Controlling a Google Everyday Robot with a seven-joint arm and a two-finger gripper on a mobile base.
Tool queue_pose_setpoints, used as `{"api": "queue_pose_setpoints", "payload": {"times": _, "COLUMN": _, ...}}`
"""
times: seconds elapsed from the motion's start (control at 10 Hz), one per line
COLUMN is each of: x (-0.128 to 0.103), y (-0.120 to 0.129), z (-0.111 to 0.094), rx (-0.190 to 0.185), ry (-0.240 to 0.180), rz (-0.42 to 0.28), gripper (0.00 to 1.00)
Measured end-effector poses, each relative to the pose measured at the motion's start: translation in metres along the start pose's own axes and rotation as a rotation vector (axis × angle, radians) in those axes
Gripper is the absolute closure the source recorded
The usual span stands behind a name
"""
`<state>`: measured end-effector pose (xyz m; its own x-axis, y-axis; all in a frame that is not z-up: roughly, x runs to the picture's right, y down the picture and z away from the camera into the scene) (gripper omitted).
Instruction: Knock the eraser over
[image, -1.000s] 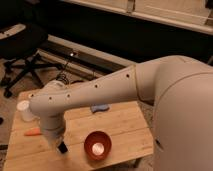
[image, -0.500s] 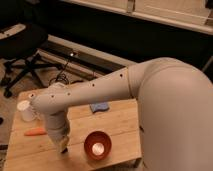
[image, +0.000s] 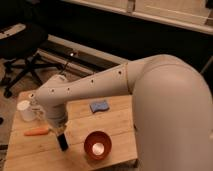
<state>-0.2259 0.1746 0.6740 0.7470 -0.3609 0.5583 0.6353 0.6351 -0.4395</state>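
A small dark block, which looks like the eraser (image: 63, 143), is held upright above the wooden table (image: 120, 125), near the front left. Its stripes do not show. My gripper (image: 61, 131) hangs down from the white wrist and is shut on the block. The long white arm reaches in from the right and covers the back of the table.
A copper bowl (image: 97, 145) sits just right of the block. An orange carrot-shaped thing (image: 37, 132) lies to its left, and a white cup (image: 24, 111) stands at the far left. A blue sponge pad (image: 99, 106) lies mid-table. An office chair (image: 20, 45) is behind left.
The wrist and gripper have shifted a little to the right and now hold the dark block above the table. The block has moved with them.
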Motion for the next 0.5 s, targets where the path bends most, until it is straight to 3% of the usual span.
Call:
{"api": "queue_pose_setpoints", "payload": {"times": 0.1, "x": 0.020, "y": -0.017, "z": -0.013, "rx": 0.102, "ry": 0.047, "rz": 0.075, "gripper": 1.00}}
{"api": "queue_pose_setpoints", "payload": {"times": 0.3, "x": 0.070, "y": -0.021, "z": -0.047, "rx": 0.262, "ry": 0.139, "rz": 0.250, "gripper": 0.95}}
{"api": "queue_pose_setpoints", "payload": {"times": 0.5, "x": 0.094, "y": -0.019, "z": -0.066, "rx": 0.339, "ry": 0.177, "rz": 0.334, "gripper": 0.89}}
